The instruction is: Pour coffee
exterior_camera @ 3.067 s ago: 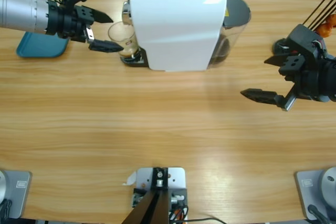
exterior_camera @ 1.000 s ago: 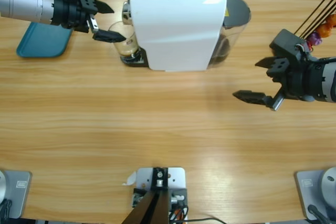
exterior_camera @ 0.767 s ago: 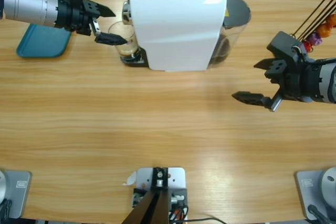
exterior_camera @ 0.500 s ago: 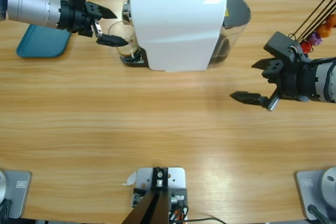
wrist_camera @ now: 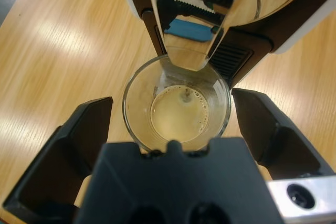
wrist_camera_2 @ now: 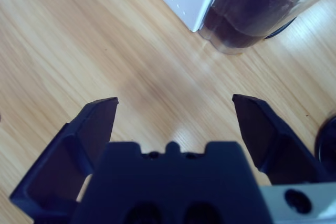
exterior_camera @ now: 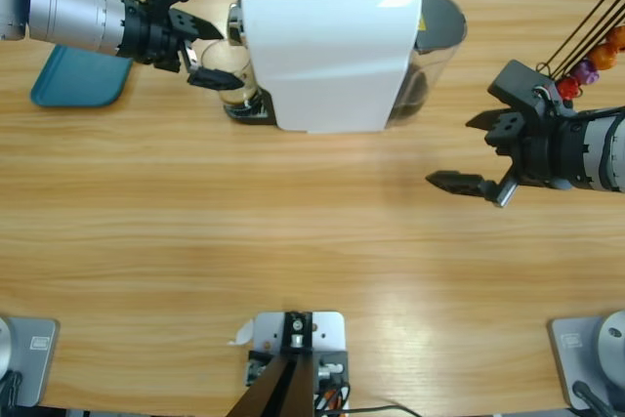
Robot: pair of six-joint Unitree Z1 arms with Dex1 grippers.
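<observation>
Over the last second the left gripper [exterior_camera: 202, 50] has slid further along the table toward the coffee machine [exterior_camera: 327, 46], so that its spread jaws now stand on either side of the small clear glass [wrist_camera: 176, 104] under the spout, not yet touching it; this looks like the final approach before a grasp. The coffee [wrist_camera: 179, 113] sits in the bottom of that glass, a shallow layer with a pale tan, bubbly foam top. The glass is thin-walled, round and smooth, likely slippery, and rests on the machine's dark ribbed drip tray beneath a shiny chrome spout. The machine is a glossy white plastic block with a smoky translucent tank at its back. The right gripper [exterior_camera: 480, 151] has crept slightly inward and hovers with jaws spread wide over bare wood, holding nothing. A teal tray [exterior_camera: 73, 82] lies near the left arm on the grained wooden table [exterior_camera: 293, 241].
</observation>
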